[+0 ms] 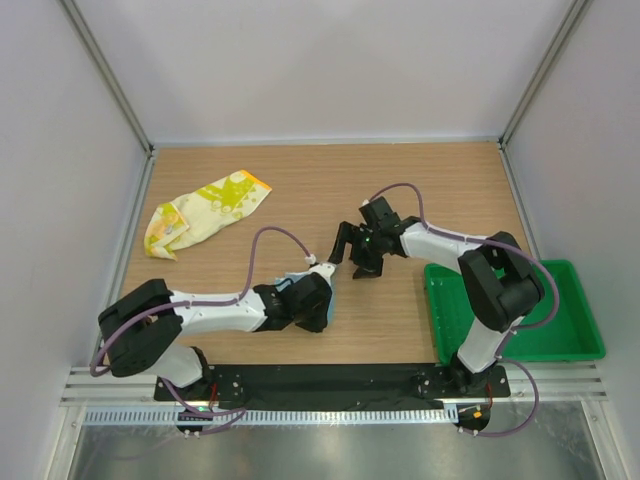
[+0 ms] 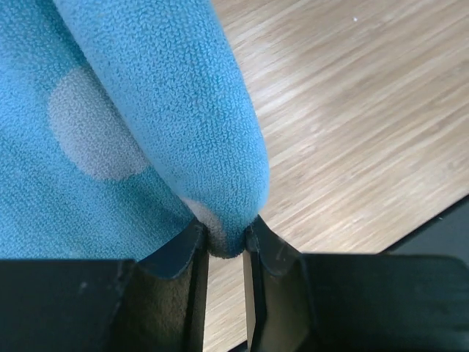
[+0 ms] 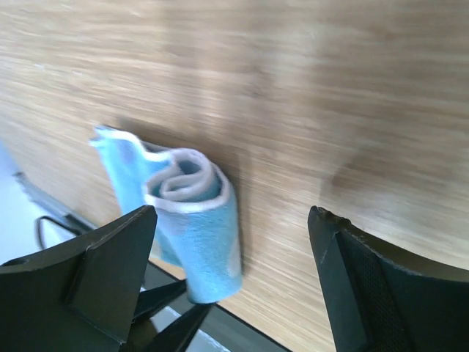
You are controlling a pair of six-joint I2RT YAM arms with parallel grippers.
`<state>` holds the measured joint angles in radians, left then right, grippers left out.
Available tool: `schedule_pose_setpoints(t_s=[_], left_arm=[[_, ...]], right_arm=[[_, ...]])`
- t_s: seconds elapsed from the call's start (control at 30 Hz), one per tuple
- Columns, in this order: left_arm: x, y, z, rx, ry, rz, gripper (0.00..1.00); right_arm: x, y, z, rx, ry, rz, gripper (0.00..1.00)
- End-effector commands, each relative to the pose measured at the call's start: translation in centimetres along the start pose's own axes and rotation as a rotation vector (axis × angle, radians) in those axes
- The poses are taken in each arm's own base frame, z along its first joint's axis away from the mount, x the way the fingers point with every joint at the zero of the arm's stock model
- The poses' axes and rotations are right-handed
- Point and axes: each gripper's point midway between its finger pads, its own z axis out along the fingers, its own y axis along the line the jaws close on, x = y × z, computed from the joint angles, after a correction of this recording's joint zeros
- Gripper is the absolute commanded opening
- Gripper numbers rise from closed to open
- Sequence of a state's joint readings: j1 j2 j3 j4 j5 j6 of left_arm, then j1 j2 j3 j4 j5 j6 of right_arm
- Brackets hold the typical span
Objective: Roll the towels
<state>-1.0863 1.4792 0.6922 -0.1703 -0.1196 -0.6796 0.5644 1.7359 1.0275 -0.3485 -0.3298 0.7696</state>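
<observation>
Our left gripper pinches the rolled light-blue polka-dot terry towel near the front of the wooden table. Our right gripper gapes empty beside it. We see the crumpled yellow-and-lime cloth towel back left.

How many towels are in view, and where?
2. The light blue polka-dot cloth towel, rolled, is pinched in the left arm's jaws near the wooden table's front centre. The pale yellow patched cloth towel lies loose at the back left. No others show.
</observation>
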Motion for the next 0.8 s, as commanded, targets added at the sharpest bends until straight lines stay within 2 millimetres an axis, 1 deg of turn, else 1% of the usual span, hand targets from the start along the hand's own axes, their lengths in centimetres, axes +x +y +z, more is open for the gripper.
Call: schedule_pose_setpoints(t_s=[0.0, 0.03, 0.1, 0.13, 0.17, 0.23, 0.27, 0.3, 0.33, 0.37, 0.4, 0.5, 0.57, 0.6, 0.63, 0.7, 0.77], left_arm=[[2.3, -0.5, -0.2, 0.083, 0.074, -0.018, 0.0], [2.3, -0.9, -0.4, 0.117, 0.071, -0.025, 0.0], [2.0, -1.1, -0.6, 0.155, 0.062, -0.048, 0.0], [1.9, -0.6, -0.7, 0.161, 0.055, -0.072, 0.0], [1.6, -1.2, -0.9, 0.215, 0.049, -0.089, 0.0], [1.3, -1.1, -1.1, 0.257, 0.041, -0.134, 0.0], [1.2, -0.4, -1.2, 0.267, 0.032, -0.167, 0.0], [0.9, -0.7, -1.4, 0.308, 0.024, -0.185, 0.0], [0.7, -0.7, -1.5, 0.329, 0.017, -0.211, 0.0], [0.8, 0.4, -1.5, 0.328, 0.011, -0.251, 0.0], [0.3, -0.2, -1.8, 0.384, 0.0, -0.265, 0.0], [0.2, 0.1, -2.1, 0.445, -0.009, -0.321, 0.0], [0.0, -0.1, -2.3, 0.477, -0.01, -0.349, 0.0], [0.2, 0.3, -2.2, 0.481, -0.01, -0.369, 0.0], [-0.3, -0.1, -2.5, 0.517, -0.03, -0.37, 0.0], [-0.3, -0.1, -2.7, 0.541, -0.033, -0.395, 0.0], [-0.3, 0.0, -2.7, 0.559, -0.035, -0.41, 0.0]], right_arm=[[-1.6, 4.1, -2.7, -0.213, -0.068, -0.027, 0.93], [-1.5, 4.8, -3.1, -0.262, -0.08, -0.039, 0.93], [-1.3, 5.1, -3.4, -0.299, -0.085, -0.032, 0.93], [-1.1, 5.2, -3.3, -0.329, -0.1, -0.039, 0.93], [-0.7, 5.3, -3.5, -0.354, -0.093, -0.041, 0.92], [-0.2, 5.5, -3.9, -0.414, -0.119, -0.053, 0.89], [0.1, 5.4, -3.9, -0.43, -0.117, -0.053, 0.89], [0.9, 4.9, -3.8, -0.443, -0.112, -0.056, 0.88], [1.2, 4.6, -3.6, -0.447, -0.114, -0.058, 0.84], [1.6, 4.3, -3.5, -0.452, -0.109, -0.057, 0.84], [2.2, 3.7, -3.2, -0.461, -0.105, -0.056, 0.82], [3.0, 3.0, -2.7, -0.501, -0.112, -0.049, 0.79], [3.7, 2.9, -2.4, -0.527, -0.096, -0.035, 0.77], [3.7, 3.1, -2.4, -0.552, -0.111, -0.046, 0.77], [4.2, 2.9, -2.0, -0.555, -0.099, -0.045, 0.77], [4.4, 3.2, -1.7, -0.572, -0.106, -0.058, 0.76], [5.0, 3.2, -0.8, -0.57, -0.091, -0.06, 0.77]])
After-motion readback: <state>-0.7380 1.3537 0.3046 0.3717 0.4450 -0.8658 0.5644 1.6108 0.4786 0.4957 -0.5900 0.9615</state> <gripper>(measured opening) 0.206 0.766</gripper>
